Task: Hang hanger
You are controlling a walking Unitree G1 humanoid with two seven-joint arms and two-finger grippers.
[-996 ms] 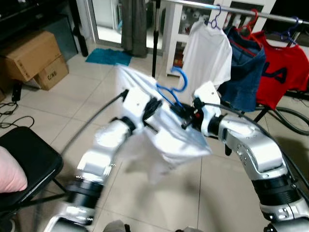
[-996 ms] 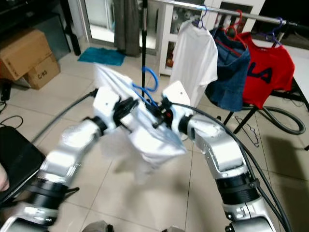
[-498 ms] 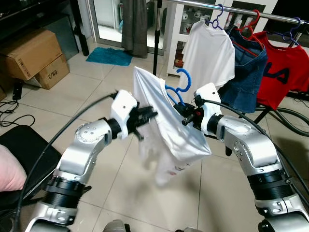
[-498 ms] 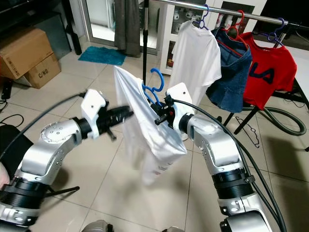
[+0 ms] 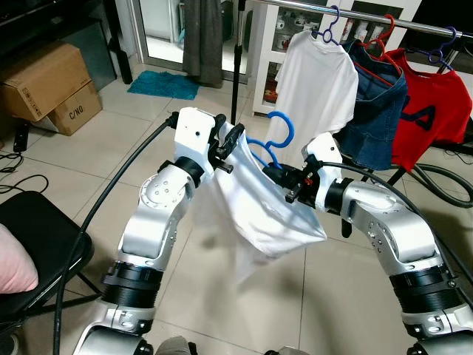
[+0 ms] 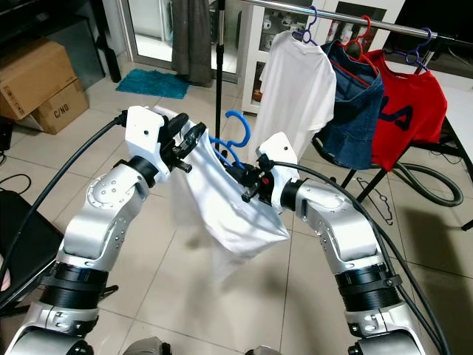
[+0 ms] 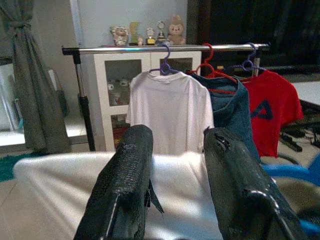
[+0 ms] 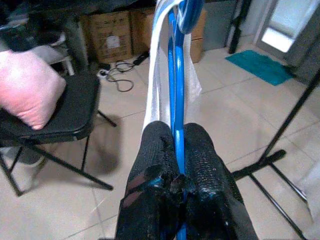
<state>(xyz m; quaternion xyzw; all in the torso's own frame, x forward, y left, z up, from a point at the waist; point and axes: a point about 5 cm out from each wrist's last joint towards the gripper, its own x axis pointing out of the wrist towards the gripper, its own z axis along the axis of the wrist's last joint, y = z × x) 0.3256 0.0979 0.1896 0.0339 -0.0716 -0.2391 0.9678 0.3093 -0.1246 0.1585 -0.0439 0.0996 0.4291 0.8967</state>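
A blue plastic hanger carries a white garment that hangs in front of me. My right gripper is shut on the hanger's bar just below its hook; the right wrist view shows both fingers pinching the blue bar. My left gripper is at the garment's upper left edge. Its fingers stand apart, and the white cloth lies between and under them. The clothes rail runs across the back right, above and beyond the hanger.
A white T-shirt, a denim garment and a red shirt hang on the rail. Its black post stands behind my left arm. Cardboard boxes sit far left. A black chair with a pink cushion is near left.
My left gripper, already at the garment half a second ago, has risen to its upper left edge. The right gripper has kept its hold on the hanger, which is tilted now.
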